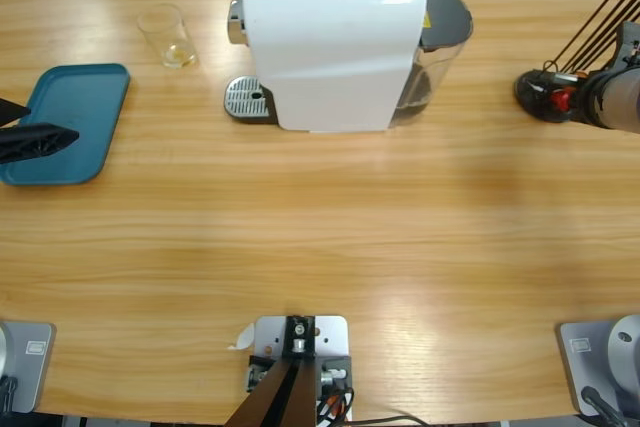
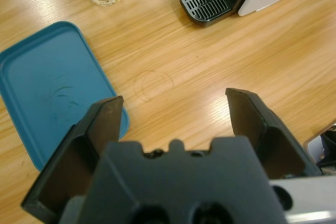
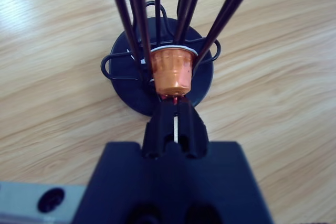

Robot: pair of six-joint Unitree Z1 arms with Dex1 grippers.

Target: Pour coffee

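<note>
A blue tray (image 1: 75, 122) lay at the table's (image 1: 320, 237) far left end, well apart from a black wire rack (image 1: 545, 95) holding an orange capsule (image 3: 171, 70) at the right.

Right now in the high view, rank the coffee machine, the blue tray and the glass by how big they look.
1. The white coffee machine, clearly the largest.
2. The blue tray, partly covered at its left by the left hand.
3. The glass, smallest, with a little liquid at the bottom.
</note>
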